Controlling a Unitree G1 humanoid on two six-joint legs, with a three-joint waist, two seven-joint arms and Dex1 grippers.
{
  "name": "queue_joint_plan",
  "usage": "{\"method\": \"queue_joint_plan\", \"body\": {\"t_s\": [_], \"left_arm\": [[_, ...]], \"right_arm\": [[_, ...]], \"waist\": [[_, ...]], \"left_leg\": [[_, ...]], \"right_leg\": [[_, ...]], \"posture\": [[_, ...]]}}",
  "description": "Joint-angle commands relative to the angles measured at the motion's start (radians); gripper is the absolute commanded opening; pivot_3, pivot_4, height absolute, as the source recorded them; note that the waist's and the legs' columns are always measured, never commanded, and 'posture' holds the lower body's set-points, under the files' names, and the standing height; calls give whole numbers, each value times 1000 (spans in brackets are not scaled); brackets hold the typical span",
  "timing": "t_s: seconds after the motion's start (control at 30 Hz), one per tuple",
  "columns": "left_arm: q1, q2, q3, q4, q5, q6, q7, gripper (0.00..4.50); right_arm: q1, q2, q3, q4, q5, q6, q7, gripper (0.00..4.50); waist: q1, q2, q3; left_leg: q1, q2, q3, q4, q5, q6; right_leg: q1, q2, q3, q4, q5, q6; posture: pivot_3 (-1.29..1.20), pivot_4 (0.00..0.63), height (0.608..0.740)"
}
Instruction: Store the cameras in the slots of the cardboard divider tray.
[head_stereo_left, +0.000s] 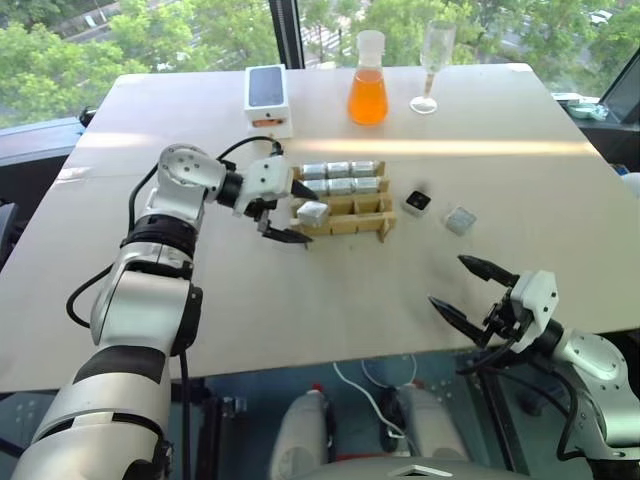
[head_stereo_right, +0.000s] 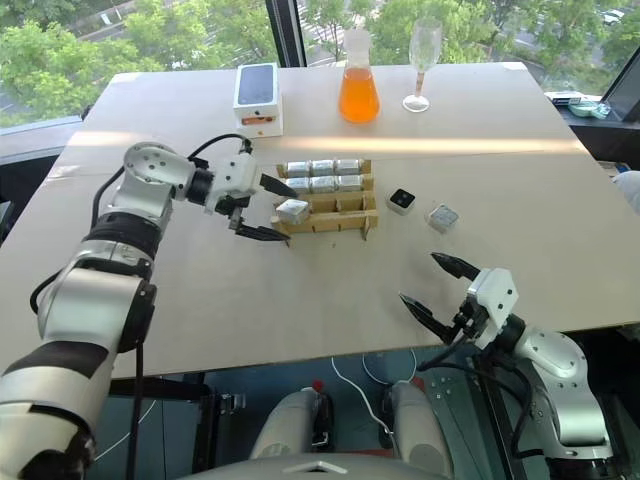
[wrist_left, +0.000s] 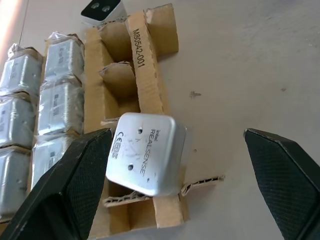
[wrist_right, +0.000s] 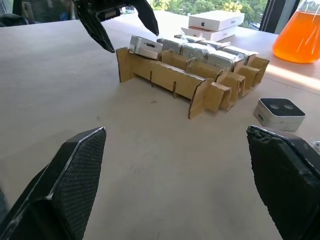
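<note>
Currently, the cardboard divider tray (head_stereo_left: 345, 212) stands on the pale table (head_stereo_left: 300, 300), near its middle. The two far rows of the tray each hold three wrapped cameras (head_stereo_left: 340, 178), seated in their slots. In the near row, a silver-grey camera (head_stereo_left: 312, 211) sits tilted across the leftmost slot, resting on the slot walls rather than seated flush; the other two slots of that row are empty.

The left gripper (head_stereo_left: 288, 212) is at the left end of the tray, its fingers spread wide on either side of the tilted camera; in the left wrist view one finger (wrist_left: 75, 185) lies just beside the camera casing, while the other stands well apart. The camera is released, not clamped.

Two more cameras lie on the table to the right of the tray: one with a black lens face (head_stereo_left: 417, 201), and a silver one (head_stereo_left: 460, 220) just to the right of it.

The right gripper (head_stereo_left: 470, 290) hovers near the front edge of the table, jaws wide and empty.

At the far edge stand a white phone box (head_stereo_left: 268, 98), a flask of orange liquid (head_stereo_left: 368, 82) and a stemmed glass (head_stereo_left: 432, 65).
</note>
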Motion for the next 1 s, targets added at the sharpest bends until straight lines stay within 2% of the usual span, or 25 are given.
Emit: {"method": "queue_joint_plan", "body": {"t_s": [0.03,0.53,0.57,0.63,0.67,0.77,0.8,1.0], "left_arm": [[-30,3,23,3,7,-46,36,4356],[-9,-1,-15,30,128,-202,193,4356],[-10,-4,-11,34,130,-206,203,3825],[-11,-8,-6,40,135,-216,218,3112],[-11,-9,-3,42,135,-221,224,2543],[-13,-11,0,49,136,-227,234,1236],[-12,-9,-2,49,139,-230,236,1005],[-24,-13,23,47,104,-204,213,1005]], "right_arm": [[-4,-7,-5,-44,20,-12,-12,4460],[-57,-12,-4,-25,49,11,-22,4460],[-60,-13,-4,-22,49,10,-20,4500],[-62,-15,-3,-20,50,10,-17,4500],[-62,-16,-3,-20,51,10,-16,4500],[-66,-17,-3,-15,53,9,-14,4500],[-66,-17,-3,-15,53,8,-13,4500],[-74,-12,9,-3,48,1,-7,4500]], "waist": [[0,0,0],[2,0,0],[2,0,0],[3,-1,0],[3,0,0],[2,-1,-1],[2,-1,-1],[2,-1,-1]], "left_leg": [[0,0,0,0,0,0],[0,0,0,3,0,1],[1,0,0,4,0,1],[0,0,-1,5,-1,1],[0,0,-1,7,-1,1],[-1,1,-2,8,-1,1],[-1,1,-2,9,-1,1],[-1,1,-2,9,-1,1]], "right_leg": [[0,0,0,0,0,0],[1,0,0,3,0,0],[1,0,0,3,0,0],[1,0,-1,4,0,0],[1,0,-1,4,0,0],[1,0,-2,4,0,0],[1,0,-2,4,0,0],[1,0,-2,4,0,0]], "posture": [[0,150,740],[0,150,740],[0,150,740],[0,150,740],[0,150,740],[0,150,740],[0,150,740],[0,150,740]]}}
